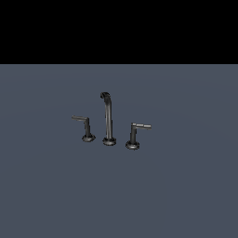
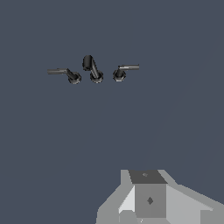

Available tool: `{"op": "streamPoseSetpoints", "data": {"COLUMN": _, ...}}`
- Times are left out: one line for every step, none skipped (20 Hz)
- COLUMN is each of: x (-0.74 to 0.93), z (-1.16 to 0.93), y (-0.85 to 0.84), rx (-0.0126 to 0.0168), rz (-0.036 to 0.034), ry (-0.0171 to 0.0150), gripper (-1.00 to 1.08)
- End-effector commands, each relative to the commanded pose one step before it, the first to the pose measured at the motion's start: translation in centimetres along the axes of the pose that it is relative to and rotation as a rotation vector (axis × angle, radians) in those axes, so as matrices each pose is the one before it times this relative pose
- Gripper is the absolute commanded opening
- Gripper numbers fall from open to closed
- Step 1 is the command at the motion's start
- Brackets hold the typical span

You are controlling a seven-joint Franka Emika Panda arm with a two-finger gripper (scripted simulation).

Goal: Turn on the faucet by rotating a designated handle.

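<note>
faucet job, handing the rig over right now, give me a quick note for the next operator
Gripper: only its body shows in the wrist view; jaws' state cannot be told, nothing seen held.
Faucet stands on the plain floor, far from the gripper.
Target handle: on the exterior view's right, pale-tipped lever pointing away from the spout; untouched.
Twin handle: leave alone.
Done: nothing.
Left: approach, reach the lever, rotate it.

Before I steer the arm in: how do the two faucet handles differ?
The handle on the exterior view's right has a paler, silvery lever tip pointing right; the other handle has a duller lever pointing left and sits slightly higher in that picture. Both are short posts on round bases flanking the spout.
</note>
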State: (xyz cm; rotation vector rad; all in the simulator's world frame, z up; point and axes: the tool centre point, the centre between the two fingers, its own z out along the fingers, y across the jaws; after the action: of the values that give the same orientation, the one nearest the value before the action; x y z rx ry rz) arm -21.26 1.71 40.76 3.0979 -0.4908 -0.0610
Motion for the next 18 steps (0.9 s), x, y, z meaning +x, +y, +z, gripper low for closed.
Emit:
{"op": "streamPoseSetpoints", "data": {"x": 0.946, "z": 1.407, "y": -0.59, "rx": 0.00231, "rz": 0.06712, "ry": 0.0008, "gripper": -1.0}}
{"op": "streamPoseSetpoints", "data": {"x": 0.384, "z": 0.558, "y": -0.243, "rx": 0.00082, "rz": 0.02665, "ry": 0.00032, "gripper": -1.0}}
{"op": "streamPoseSetpoints", "data": {"x": 0.386, "z": 0.56, "y": -0.244, "rx": 0.00082, "rz": 0.02672, "ry": 0.00032, "gripper": -1.0}}
{"op": "streamPoseSetpoints", "data": {"x": 0.388, "z": 0.561, "y": -0.245, "rx": 0.00083, "rz": 0.02678, "ry": 0.00032, "gripper": -1.0}}
{"op": "streamPoseSetpoints", "data": {"x": 0.389, "z": 0.562, "y": -0.246, "rx": 0.00083, "rz": 0.02684, "ry": 0.00032, "gripper": -1.0}}
{"op": "streamPoseSetpoints", "data": {"x": 0.391, "z": 0.563, "y": -0.247, "rx": 0.00084, "rz": 0.02688, "ry": 0.00032, "gripper": -1.0}}
{"op": "streamPoseSetpoints", "data": {"x": 0.392, "z": 0.564, "y": -0.247, "rx": 0.00084, "rz": 0.02692, "ry": 0.00032, "gripper": -1.0}}
{"op": "streamPoseSetpoints", "data": {"x": 0.394, "z": 0.565, "y": -0.248, "rx": 0.00084, "rz": 0.02696, "ry": 0.00032, "gripper": -1.0}}
{"op": "streamPoseSetpoints", "data": {"x": 0.395, "z": 0.565, "y": -0.248, "rx": 0.00084, "rz": 0.02699, "ry": 0.00032, "gripper": -1.0}}
{"op": "streamPoseSetpoints", "data": {"x": 0.396, "z": 0.566, "y": -0.249, "rx": 0.00085, "rz": 0.027, "ry": 0.00032, "gripper": -1.0}}
{"op": "streamPoseSetpoints", "data": {"x": 0.397, "z": 0.566, "y": -0.249, "rx": 0.00085, "rz": 0.027, "ry": 0.00032, "gripper": -1.0}}
{"op": "streamPoseSetpoints", "data": {"x": 0.398, "z": 0.566, "y": -0.249, "rx": 0.00085, "rz": 0.02701, "ry": 0.00032, "gripper": -1.0}}
{"op": "streamPoseSetpoints", "data": {"x": 0.398, "z": 0.566, "y": -0.25, "rx": 0.00085, "rz": 0.027, "ry": 0.00032, "gripper": -1.0}}
{"op": "streamPoseSetpoints", "data": {"x": 0.399, "z": 0.565, "y": -0.25, "rx": 0.00084, "rz": 0.02699, "ry": 0.00032, "gripper": -1.0}}
{"op": "streamPoseSetpoints", "data": {"x": 0.399, "z": 0.565, "y": -0.25, "rx": 0.00084, "rz": 0.02696, "ry": 0.00033, "gripper": -1.0}}
{"op": "streamPoseSetpoints", "data": {"x": 0.4, "z": 0.564, "y": -0.249, "rx": 0.00084, "rz": 0.02693, "ry": 0.00033, "gripper": -1.0}}
{"op": "streamPoseSetpoints", "data": {"x": 0.4, "z": 0.563, "y": -0.249, "rx": 0.00083, "rz": 0.0269, "ry": 0.00033, "gripper": -1.0}}
{"op": "streamPoseSetpoints", "data": {"x": 0.401, "z": 0.562, "y": -0.249, "rx": 0.00082, "rz": 0.02686, "ry": 0.00034, "gripper": -1.0}}
